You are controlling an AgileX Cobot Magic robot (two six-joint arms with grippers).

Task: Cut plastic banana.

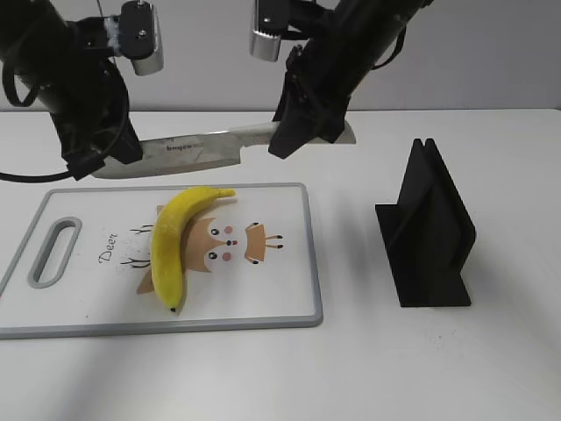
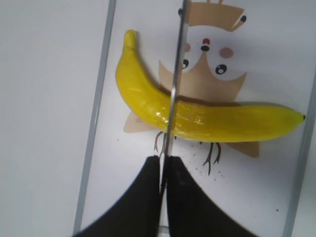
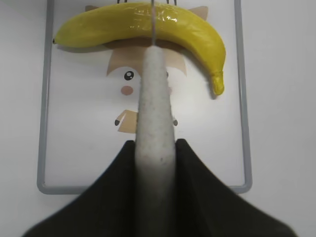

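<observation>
While both arms hold the knife [image 1: 219,145] level above the cutting board [image 1: 289,298], left gripper [image 2: 163,170] pinching the blade tip and right gripper [image 3: 154,148] clamping the handle, the plastic banana [image 1: 175,241] lies whole beneath. Next move, by judgement: lower squarely across its middle.

The plastic banana [image 1: 178,242] [image 2: 207,116] [image 3: 143,22] is a single whole piece, glossy bright yellow, with a gentle curve. It lies flat on its side on the white cutting board [image 1: 280,294], across the cartoon deer printed there. Its short stem points toward the board's far edge and its small dark tip toward the near edge, the bend bulging toward the board's handle end. The skin is smooth and unbroken, with shiny highlights along the middle. It rests near the board's centre.
</observation>
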